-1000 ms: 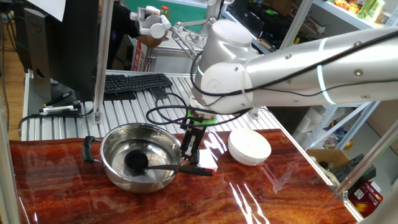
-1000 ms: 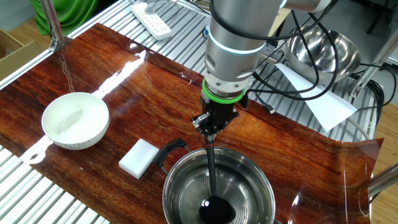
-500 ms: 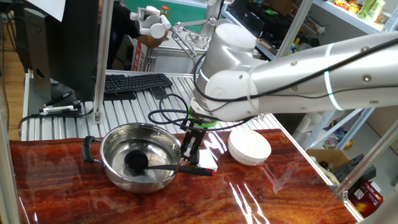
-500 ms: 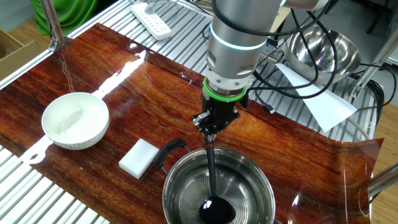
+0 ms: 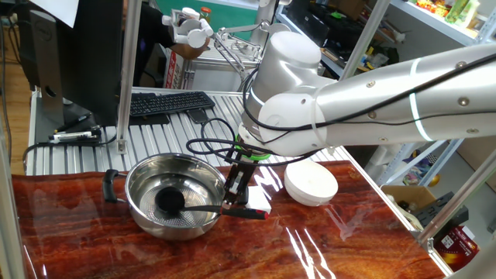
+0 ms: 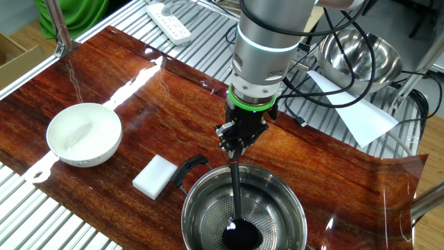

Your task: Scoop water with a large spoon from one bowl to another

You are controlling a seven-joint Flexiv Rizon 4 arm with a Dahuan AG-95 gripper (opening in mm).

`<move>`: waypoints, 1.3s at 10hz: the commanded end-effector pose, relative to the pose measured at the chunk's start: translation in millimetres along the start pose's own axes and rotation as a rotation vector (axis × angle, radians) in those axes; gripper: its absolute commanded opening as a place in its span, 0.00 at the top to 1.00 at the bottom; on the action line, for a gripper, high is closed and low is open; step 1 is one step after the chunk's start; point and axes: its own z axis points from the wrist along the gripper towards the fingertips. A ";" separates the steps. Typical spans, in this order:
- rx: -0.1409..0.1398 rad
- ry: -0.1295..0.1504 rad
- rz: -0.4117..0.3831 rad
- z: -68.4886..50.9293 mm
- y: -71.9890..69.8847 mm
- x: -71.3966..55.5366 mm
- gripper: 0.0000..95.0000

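Item: black ladle with small round cup and long thin dark handle, red at the tip (image 5: pixel 203 207) (image 6: pixel 236 198). Cup lay on the dotted bottom of the steel bowl, handle slanting up over the rim toward the right of one fixed view; red tip rested beyond the rim, low centre of frame. Likely placed so for dipping the cup.

Item: wide shiny steel pot-like bowl with two black side handles (image 5: pixel 144 212) (image 6: pixel 201 201). Stood on the counter, lower left of centre in one fixed view, bottom centre in the other. Water inside could not be made out.

Item: two-finger gripper (image 5: pixel 235 190) (image 6: pixel 238 139), pointing straight down at the handle's middle, just over the bowl's rim. Jaws stood narrow about the handle; whether they pinched it or had a small gap could not be told from either view. Judged position: taking or adjusting a hold near the handle's middle, so the cup could be lifted level.

Item: small round plain white bowl (image 5: pixel 311 183) (image 6: pixel 83 134). Right of the steel bowl in one fixed view, far left in the other, well apart from the ladle. Judged the receiving vessel; contents unclear.

Item: white rectangular block (image 6: pixel 157 175), on the counter between the two bowls, near the steel bowl's black handle.

Item: reddish wood-grain counter (image 5: pixel 93 248) (image 6: pixel 146 97), bearing all the above.

Status, judged: no scoop carried yet.
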 end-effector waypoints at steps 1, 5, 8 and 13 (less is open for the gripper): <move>-0.006 -0.001 0.014 0.0 0.1 0.2 0.60; -0.033 0.001 0.095 3.0 0.5 0.9 0.60; -0.031 0.015 0.162 5.4 0.8 1.3 0.60; -0.048 -0.032 0.149 13.8 1.5 2.5 0.60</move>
